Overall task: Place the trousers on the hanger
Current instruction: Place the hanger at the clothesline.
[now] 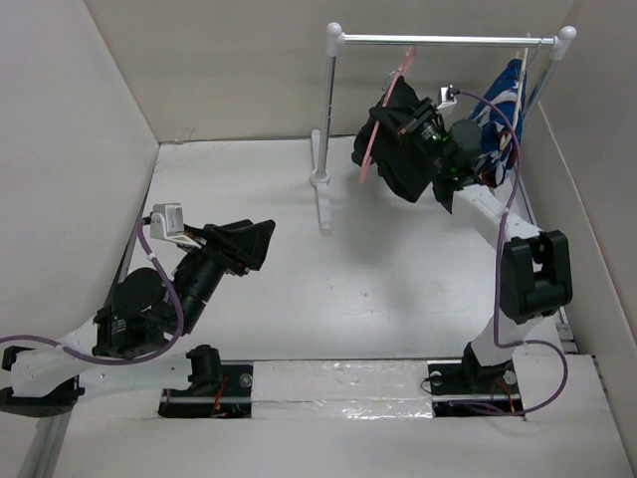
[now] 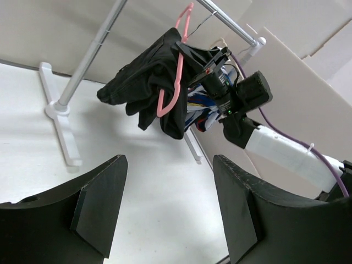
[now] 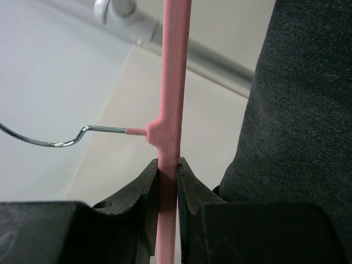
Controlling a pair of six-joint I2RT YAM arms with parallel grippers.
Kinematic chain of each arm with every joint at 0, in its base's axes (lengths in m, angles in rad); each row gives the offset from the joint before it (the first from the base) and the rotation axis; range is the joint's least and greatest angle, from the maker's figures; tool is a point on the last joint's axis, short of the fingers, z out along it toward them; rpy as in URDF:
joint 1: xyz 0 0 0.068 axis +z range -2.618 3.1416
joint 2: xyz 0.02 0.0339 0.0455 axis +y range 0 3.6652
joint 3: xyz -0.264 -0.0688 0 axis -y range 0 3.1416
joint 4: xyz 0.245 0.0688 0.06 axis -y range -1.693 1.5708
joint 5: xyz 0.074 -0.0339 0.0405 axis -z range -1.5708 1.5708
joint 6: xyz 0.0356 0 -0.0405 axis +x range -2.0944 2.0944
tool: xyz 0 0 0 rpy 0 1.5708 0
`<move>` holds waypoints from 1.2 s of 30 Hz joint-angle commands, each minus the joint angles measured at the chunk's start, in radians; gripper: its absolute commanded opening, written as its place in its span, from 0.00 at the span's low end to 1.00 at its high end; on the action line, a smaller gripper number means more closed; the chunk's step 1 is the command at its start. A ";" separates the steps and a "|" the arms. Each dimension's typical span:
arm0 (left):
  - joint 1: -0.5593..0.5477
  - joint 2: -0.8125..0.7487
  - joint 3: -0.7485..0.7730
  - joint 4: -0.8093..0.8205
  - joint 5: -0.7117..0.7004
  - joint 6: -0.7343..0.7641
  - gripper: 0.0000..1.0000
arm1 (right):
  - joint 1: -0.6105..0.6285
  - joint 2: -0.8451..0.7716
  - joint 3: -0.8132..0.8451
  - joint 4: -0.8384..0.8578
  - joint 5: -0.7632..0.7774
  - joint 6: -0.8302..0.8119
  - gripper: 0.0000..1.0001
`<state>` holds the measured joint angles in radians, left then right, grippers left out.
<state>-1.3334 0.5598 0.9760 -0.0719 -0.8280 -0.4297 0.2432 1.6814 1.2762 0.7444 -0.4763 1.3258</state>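
Black soft fabric trousers (image 2: 143, 82) hang bunched over the thin pink hanger (image 2: 179, 71) at one o'clock above the bench (image 1: 378, 289), the right tool (image 3: 168, 170) pinching its stem by the hook, so we should carry it level, with the left tool (image 1: 257, 239) wide and empty at eight o'clock.

You have: trousers (image 2: 148, 82) draped over hanger (image 3: 173, 82), just below the rail (image 1: 448, 40); second garment (image 1: 503, 124) hanging right of them; left gripper (image 1: 257, 242) well apart, front-left.
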 commanded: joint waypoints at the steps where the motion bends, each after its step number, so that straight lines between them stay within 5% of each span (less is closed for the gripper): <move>1: -0.001 -0.029 0.004 -0.009 -0.042 0.026 0.60 | -0.027 0.023 0.176 0.041 -0.048 -0.006 0.00; 11: -0.001 -0.037 -0.014 -0.008 -0.046 0.032 0.60 | -0.094 0.195 0.454 -0.051 -0.093 0.000 0.00; 36: -0.001 0.014 -0.048 0.047 -0.099 0.048 0.62 | -0.200 0.357 0.675 -0.129 -0.148 0.026 0.00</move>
<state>-1.3334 0.5694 0.9318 -0.0780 -0.9066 -0.4000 0.0582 2.0609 1.8755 0.4969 -0.6003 1.3655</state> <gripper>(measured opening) 0.622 0.207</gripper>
